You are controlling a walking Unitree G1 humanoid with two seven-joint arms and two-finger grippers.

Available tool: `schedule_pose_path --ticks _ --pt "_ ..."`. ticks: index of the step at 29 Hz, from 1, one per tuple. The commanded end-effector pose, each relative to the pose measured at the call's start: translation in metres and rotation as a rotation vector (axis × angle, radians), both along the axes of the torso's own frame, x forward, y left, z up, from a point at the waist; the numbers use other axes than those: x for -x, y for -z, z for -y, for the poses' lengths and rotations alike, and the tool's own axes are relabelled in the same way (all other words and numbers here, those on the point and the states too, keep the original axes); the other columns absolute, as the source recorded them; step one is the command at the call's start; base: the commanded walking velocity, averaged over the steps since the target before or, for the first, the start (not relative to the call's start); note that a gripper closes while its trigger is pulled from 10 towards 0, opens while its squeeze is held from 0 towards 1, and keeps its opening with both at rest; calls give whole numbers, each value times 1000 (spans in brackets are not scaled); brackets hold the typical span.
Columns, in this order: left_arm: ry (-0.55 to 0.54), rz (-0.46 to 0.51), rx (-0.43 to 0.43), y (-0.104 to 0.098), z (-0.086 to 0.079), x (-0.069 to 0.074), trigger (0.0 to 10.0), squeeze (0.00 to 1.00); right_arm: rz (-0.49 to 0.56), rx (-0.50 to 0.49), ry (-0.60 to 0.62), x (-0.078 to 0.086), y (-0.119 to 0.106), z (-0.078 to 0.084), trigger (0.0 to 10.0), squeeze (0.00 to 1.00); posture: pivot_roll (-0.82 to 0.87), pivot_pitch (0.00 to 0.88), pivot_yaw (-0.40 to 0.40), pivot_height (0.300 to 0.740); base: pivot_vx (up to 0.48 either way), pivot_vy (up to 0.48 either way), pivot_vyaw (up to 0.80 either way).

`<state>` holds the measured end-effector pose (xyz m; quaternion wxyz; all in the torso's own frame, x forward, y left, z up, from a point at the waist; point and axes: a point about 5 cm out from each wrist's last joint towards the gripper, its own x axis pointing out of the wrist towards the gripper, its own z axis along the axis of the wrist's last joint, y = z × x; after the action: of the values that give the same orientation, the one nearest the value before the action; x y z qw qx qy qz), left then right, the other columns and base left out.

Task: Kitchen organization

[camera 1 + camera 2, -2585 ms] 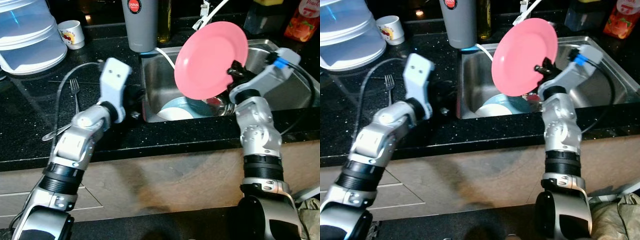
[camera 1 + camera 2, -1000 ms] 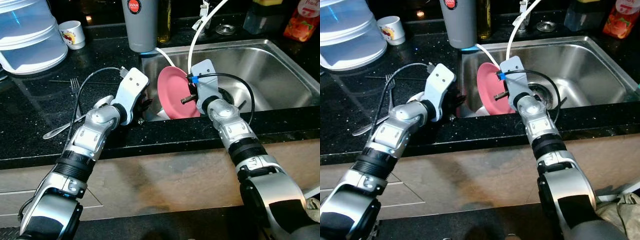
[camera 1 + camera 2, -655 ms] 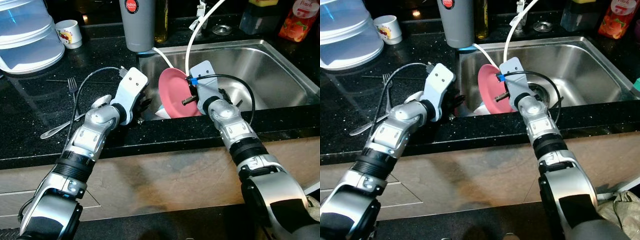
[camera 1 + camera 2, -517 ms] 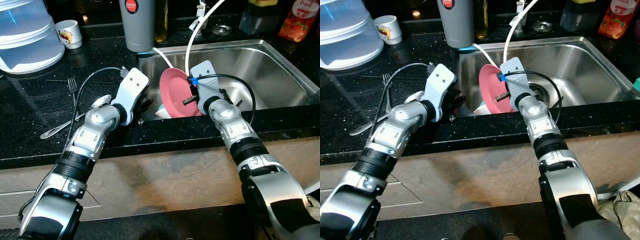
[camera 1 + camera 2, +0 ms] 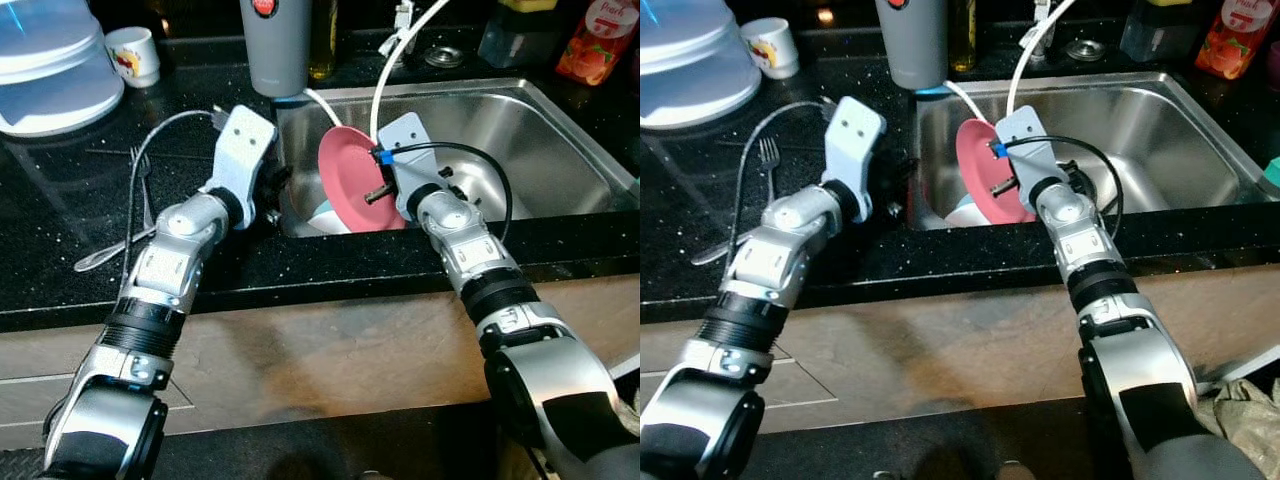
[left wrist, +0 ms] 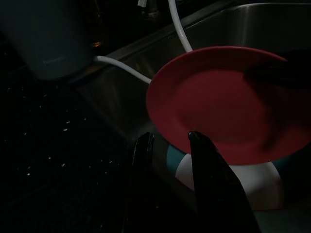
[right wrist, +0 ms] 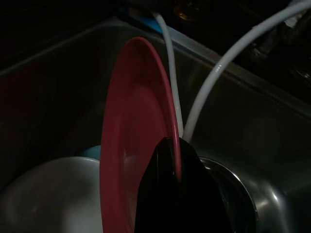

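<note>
Pink plate [image 5: 350, 180] lowered into sink [image 5: 540, 130] (right pincer [image 7: 171, 151] gripping).

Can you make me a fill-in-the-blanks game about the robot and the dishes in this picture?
1. The right tool is pinching the rim of a plate whose color is ____.
2. The plate is held on edge inside the ____.
3. On the black counter, to the left of the left arm, lies a fork and a ____.
4. Under the plate sits a bowl that is white inside with a ____ rim.

Missing words: pink; sink; spoon; blue
</note>
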<state>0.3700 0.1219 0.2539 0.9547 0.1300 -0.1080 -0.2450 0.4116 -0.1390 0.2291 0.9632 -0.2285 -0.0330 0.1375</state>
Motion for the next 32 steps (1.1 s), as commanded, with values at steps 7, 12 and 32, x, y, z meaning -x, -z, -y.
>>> schedule_pose_path --ticks 7,12,32 --pt "102 -54 -97 7 4 6 10000 0 18 34 -20 -2 -6 -5 10000 0 -30 139 -61 740 0 0 0" --pt "136 -89 -132 10 5 6 10000 0 14 35 -13 -2 -6 -3 10000 0 -31 139 -56 740 0 0 0" --pt "127 -96 -78 0 2 3 10000 0 19 28 8 -4 -7 1 10000 0 -26 135 -49 740 0 0 0"
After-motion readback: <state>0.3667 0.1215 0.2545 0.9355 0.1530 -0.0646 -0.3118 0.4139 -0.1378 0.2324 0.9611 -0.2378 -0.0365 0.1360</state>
